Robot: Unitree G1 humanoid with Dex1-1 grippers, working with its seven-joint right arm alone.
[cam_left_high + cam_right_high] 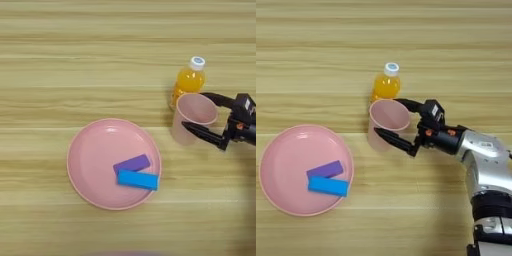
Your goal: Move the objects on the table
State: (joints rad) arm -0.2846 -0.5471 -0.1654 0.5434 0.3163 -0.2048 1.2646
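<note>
The pale pink cup (382,122) stands upright on the table (406,40), just in front of the orange juice bottle (386,82). My right gripper (387,116) reaches in from the right with its two black fingers spread on either side of the cup. One finger (408,105) lies behind the rim and the other crosses the front of the cup's wall. Whether they press the cup I cannot tell. The purple block (132,163) and the blue block (138,180) lie side by side on the pink plate (90,155), left of the cup.
The orange juice bottle with its white cap stands close behind the cup, nearly touching it. The silver forearm (483,155) runs down the right side of the right eye view. The plate lies to the left of the cup and a little nearer to me.
</note>
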